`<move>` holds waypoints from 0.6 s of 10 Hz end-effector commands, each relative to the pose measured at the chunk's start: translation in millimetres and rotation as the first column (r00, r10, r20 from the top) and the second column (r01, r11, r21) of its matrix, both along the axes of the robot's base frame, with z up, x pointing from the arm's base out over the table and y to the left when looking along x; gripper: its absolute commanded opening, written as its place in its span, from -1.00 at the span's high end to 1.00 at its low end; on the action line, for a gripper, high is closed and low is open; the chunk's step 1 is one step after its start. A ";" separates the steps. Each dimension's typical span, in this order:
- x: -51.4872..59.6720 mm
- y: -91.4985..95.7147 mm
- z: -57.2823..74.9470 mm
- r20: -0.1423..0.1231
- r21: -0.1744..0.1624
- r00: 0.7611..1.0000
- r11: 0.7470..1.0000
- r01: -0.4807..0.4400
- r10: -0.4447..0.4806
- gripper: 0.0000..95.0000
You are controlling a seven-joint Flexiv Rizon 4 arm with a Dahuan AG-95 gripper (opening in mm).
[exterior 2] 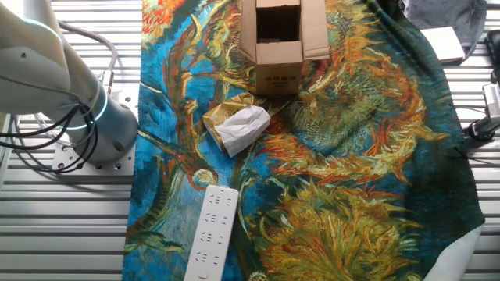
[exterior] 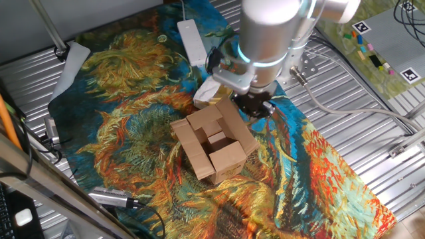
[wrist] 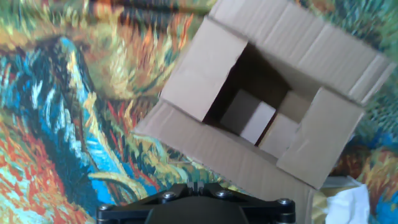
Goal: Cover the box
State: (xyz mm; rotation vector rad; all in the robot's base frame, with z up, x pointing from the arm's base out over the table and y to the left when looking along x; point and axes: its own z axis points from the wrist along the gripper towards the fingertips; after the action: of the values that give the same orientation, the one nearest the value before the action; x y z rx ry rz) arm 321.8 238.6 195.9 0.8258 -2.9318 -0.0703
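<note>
The brown cardboard box stands on the painted cloth with its top open and its long flaps folded outward, its short ones inward. It also shows in the other fixed view and in the hand view. Small cardboard blocks lie inside it. My gripper hangs just above the box's far flap, at the box's back right edge. In the hand view the gripper shows its fingertips pressed together with nothing between them. The gripper is out of view in the other fixed view.
Crumpled white paper lies just behind the box, also in the other fixed view. A white power strip lies farther back on the cloth. A cabled metal device sits at the front left edge.
</note>
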 end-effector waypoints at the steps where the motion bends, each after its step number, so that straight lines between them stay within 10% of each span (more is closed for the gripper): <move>1: -7.8 -0.8 -10.4 -0.006 0.017 1.000 1.000 -0.011 0.011 1.00; 6: -12.4 -0.5 -16.7 -0.002 0.006 1.000 1.000 -0.011 0.011 1.00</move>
State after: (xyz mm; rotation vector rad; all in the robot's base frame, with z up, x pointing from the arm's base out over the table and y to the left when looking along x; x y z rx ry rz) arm 310.7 237.2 180.7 0.8407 -2.9299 -0.0785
